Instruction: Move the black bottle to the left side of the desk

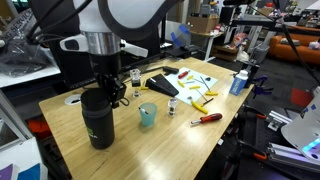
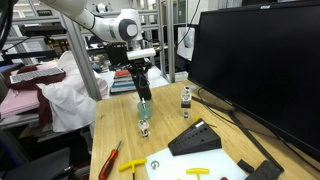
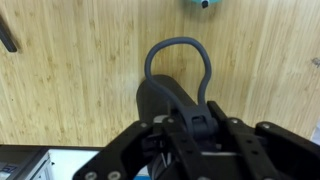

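White arm (image 1: 135, 14), black tool (image 1: 104, 87)

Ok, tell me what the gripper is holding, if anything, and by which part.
The gripper appears to hold the black bottle by its loop handle, jaws closed around the handle's base from above; the rest of the loop sticks out free.

My arm (image 1: 128, 14) drops almost vertically at the near left of the scene, wrist (image 1: 102, 45) straight, gripper (image 1: 100, 86) pointing straight down. My jaws look closed on the bottle's handle.
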`<action>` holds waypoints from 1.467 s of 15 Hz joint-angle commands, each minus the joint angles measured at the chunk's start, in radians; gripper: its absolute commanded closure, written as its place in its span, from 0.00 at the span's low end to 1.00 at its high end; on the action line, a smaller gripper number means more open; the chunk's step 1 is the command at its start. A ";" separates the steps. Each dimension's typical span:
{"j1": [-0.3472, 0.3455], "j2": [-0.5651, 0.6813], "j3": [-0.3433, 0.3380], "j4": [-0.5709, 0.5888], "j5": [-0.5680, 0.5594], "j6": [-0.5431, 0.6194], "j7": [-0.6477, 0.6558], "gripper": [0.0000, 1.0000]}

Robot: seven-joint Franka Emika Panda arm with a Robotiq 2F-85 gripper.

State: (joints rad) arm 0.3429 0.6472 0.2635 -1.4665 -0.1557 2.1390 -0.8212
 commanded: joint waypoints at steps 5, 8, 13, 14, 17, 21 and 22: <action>-0.003 0.040 0.018 0.112 -0.006 -0.066 -0.022 0.27; 0.018 -0.014 -0.007 0.102 -0.030 -0.060 0.061 0.06; -0.006 -0.127 0.010 0.032 0.018 -0.080 0.126 0.00; 0.002 -0.072 0.014 0.101 -0.004 -0.084 0.111 0.00; 0.003 -0.076 0.015 0.097 -0.004 -0.084 0.113 0.00; 0.003 -0.066 0.015 0.101 -0.004 -0.084 0.113 0.00; 0.003 -0.066 0.015 0.102 -0.004 -0.084 0.113 0.00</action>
State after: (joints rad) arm 0.3496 0.5766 0.2714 -1.3727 -0.1547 2.0605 -0.7114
